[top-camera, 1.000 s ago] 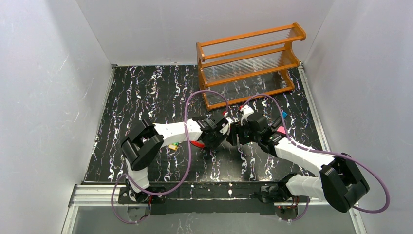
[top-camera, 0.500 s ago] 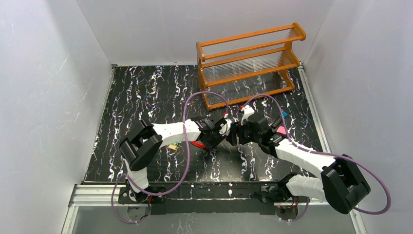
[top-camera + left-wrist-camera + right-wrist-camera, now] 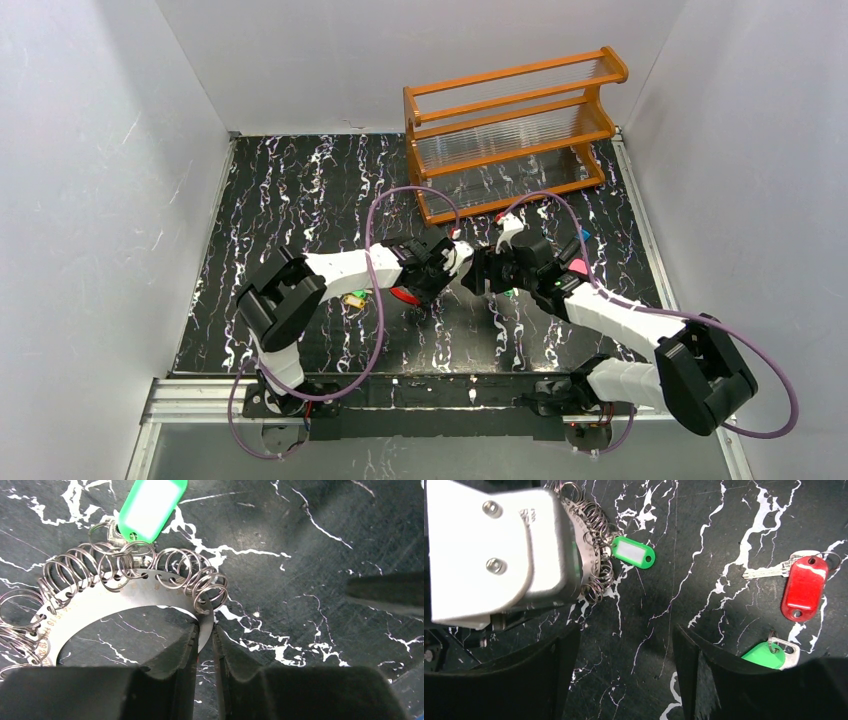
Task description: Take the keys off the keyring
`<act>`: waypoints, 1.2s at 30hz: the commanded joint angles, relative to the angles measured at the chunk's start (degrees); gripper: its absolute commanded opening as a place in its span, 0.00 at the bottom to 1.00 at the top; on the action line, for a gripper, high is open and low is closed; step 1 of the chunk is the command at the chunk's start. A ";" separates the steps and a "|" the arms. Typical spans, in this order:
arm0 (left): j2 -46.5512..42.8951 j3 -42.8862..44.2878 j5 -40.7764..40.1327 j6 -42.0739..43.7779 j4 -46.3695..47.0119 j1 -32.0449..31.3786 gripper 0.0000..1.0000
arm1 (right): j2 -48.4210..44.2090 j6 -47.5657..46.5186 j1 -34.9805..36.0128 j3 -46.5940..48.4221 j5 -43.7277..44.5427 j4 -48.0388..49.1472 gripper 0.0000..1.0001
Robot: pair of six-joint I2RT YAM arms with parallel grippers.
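The keyring (image 3: 115, 597) is a flat silvery band strung with many small wire loops; it lies on the black marbled table. A green-tagged key (image 3: 150, 507) hangs on its far side. My left gripper (image 3: 203, 632) is shut on the band's edge. In the right wrist view the keyring (image 3: 594, 555) and the green tag (image 3: 634, 551) show beside the left gripper's white body. My right gripper (image 3: 626, 642) is open and empty, over bare table just right of the ring. In the top view the left gripper (image 3: 442, 266) and the right gripper (image 3: 480, 272) nearly meet.
A loose red-tagged key (image 3: 804, 586) and a loose green-tagged key (image 3: 769, 656) lie on the table right of my right gripper. A yellow and green key (image 3: 354, 298) lies under the left arm. The orange wooden rack (image 3: 515, 130) stands at the back right.
The left arm and its cable have shifted slightly left and toward the back with the ring held. The right gripper stays close beside it, a little further back.
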 commanded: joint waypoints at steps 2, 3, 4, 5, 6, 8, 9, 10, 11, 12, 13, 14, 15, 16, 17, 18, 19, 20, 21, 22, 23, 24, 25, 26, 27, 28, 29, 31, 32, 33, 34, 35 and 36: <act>-2.93 -2.32 5.51 0.58 -2.59 0.06 0.11 | 1.94 4.30 -1.52 -0.11 -3.56 5.05 0.77; -3.69 -2.20 5.82 0.58 -2.57 0.07 0.09 | 2.35 5.07 -1.80 -0.07 -4.17 5.60 0.78; -4.35 -2.21 6.17 1.31 -2.53 0.29 0.06 | 2.80 5.75 -2.03 -0.18 -4.89 6.30 0.79; -5.11 -2.17 6.68 2.04 -2.37 0.40 0.04 | 3.23 6.49 -2.10 -0.37 -5.47 7.11 0.79; -5.73 -2.24 7.23 2.26 -2.17 0.61 0.02 | 3.72 7.43 -2.10 -0.58 -5.90 8.08 0.79; -6.85 -2.42 8.02 2.32 -1.96 1.05 0.01 | 4.68 9.09 -2.18 -1.16 -6.41 9.90 0.79; -7.37 -2.53 8.38 2.49 -1.87 1.13 0.01 | 5.19 9.82 -2.19 -1.37 -6.77 10.72 0.79; -7.95 -2.72 8.64 2.56 -1.84 1.34 0.00 | 5.68 10.69 -2.21 -1.51 -7.31 11.51 0.79; -8.52 -2.97 8.94 2.50 -1.52 1.52 0.00 | 6.40 11.50 -2.25 -1.61 -7.99 12.39 0.78; -9.16 -3.32 9.22 2.51 -1.27 1.70 0.00 | 7.04 12.36 -2.21 -1.71 -8.85 13.17 0.78; -9.85 -3.55 9.65 2.47 -0.92 1.83 0.00 | 7.79 13.36 -2.27 -1.79 -9.72 14.19 0.78; -10.37 -3.97 9.84 2.33 -0.50 2.03 0.00 | 8.50 14.28 -2.26 -1.85 -10.65 15.13 0.77; -10.96 -4.27 10.22 2.23 -0.10 2.17 0.00 | 9.35 15.29 -2.28 -1.89 -11.39 15.93 0.76; -11.37 -4.56 10.69 2.22 0.20 2.34 0.00 | 10.18 16.35 -2.24 -1.89 -12.15 16.92 0.76; -11.75 -4.71 10.85 2.07 0.48 2.37 0.00 | 11.37 17.30 -2.24 -1.97 -13.15 18.01 0.75; -12.02 -4.88 10.98 1.99 0.76 2.37 0.00 | 12.22 18.40 -2.24 -1.98 -13.97 19.21 0.74; -12.21 -5.05 11.17 1.92 0.99 2.45 0.00 | 13.30 19.53 -2.21 -2.03 -14.86 20.35 0.74; -12.27 -5.24 11.39 1.95 1.36 2.44 0.00 | 14.20 20.89 -2.17 -2.13 -15.88 21.73 0.74; -12.43 -5.50 11.51 1.81 1.59 2.46 0.00 | 15.29 22.22 -2.14 -2.28 -16.59 23.29 0.74; -12.53 -5.76 11.78 1.74 1.91 2.42 0.00 | 16.34 23.67 -2.23 -2.49 -17.25 25.25 0.74; -12.66 -6.01 11.94 1.66 2.27 2.44 0.00 | 17.39 25.12 -2.21 -2.59 -17.77 26.58 0.73; -12.72 -6.30 11.88 1.51 2.61 2.46 0.00 | 18.49 26.24 -2.23 -2.58 -18.13 27.70 0.73; -12.87 -6.58 11.84 1.38 2.93 2.43 0.00 | 19.63 27.27 -2.27 -2.47 -18.26 28.52 0.73; -12.97 -6.83 11.89 1.27 3.09 2.46 0.00 | 20.77 28.07 -2.20 -2.37 -18.43 29.31 0.72; -12.98 -6.99 11.97 1.24 3.39 2.44 0.00 | 21.99 29.14 -2.16 -2.27 -18.62 30.16 0.72; -12.98 -7.21 11.98 1.23 3.56 2.46 0.00 | 23.25 29.61 -2.14 -2.22 -18.81 30.94 0.72; -13.05 -7.28 12.09 1.23 3.74 2.44 0.00 | 24.68 30.60 -2.19 -2.02 -19.52 31.97 0.71; -13.14 -7.56 12.27 1.19 4.29 2.45 0.00 | 27.65 32.64 -2.19 -1.94 -21.54 34.84 0.68; -13.16 -7.66 12.28 1.25 4.44 2.44 0.00 | 29.23 33.83 -2.19 -2.09 -22.56 36.58 0.67; -13.16 -7.81 12.33 1.18 4.66 2.42 0.00 | 30.74 34.96 -2.17 -2.27 -23.37 38.48 0.66; -13.22 -7.93 12.35 1.21 4.82 2.47 0.00 | 32.22 36.05 -2.19 -2.54 -24.02 40.57 0.64; -13.24 -8.06 12.41 1.19 5.01 2.50 0.00 | 33.67 37.03 -2.19 -2.66 -24.80 42.40 0.63; -13.32 -8.23 12.50 1.23 5.23 2.48 0.00 | 35.20 38.03 -2.19 -2.69 -25.71 44.47 0.59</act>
